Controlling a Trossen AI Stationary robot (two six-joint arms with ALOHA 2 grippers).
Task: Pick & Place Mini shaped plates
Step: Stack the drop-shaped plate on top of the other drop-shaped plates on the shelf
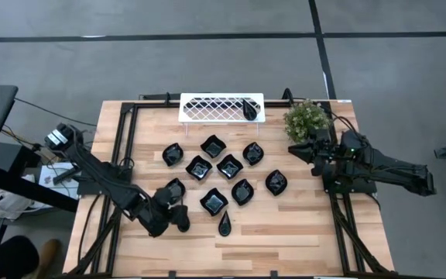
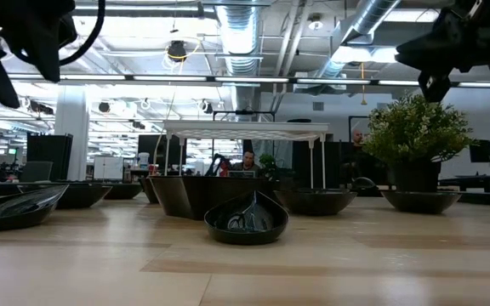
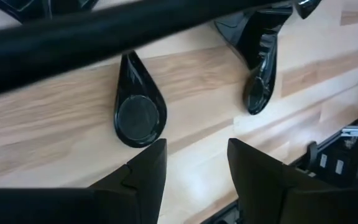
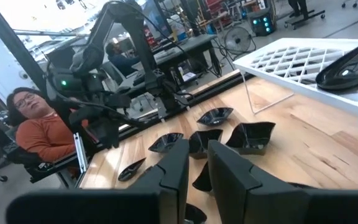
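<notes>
The counter [image 1: 285, 240] was crowded with plates [image 1: 229, 166]; one already lay on the white tray [image 1: 200, 108]. I judged the risk was my left pincer [image 1: 178, 218] skidding the glossy teardrop [image 3: 138, 106] off the near edge if a finger caught its rim. It hung spread, empty, just beside that teardrop. My right pincer [image 1: 299, 152] waited, barely parted and empty, by the plant [image 1: 307, 118].

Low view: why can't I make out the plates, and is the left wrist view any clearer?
Low view: backlit by ceiling lights, the plates read as silhouettes. Left wrist view: a blurred dark bar crosses it, yet the teardrop plate is sharp, with faint glare.
</notes>
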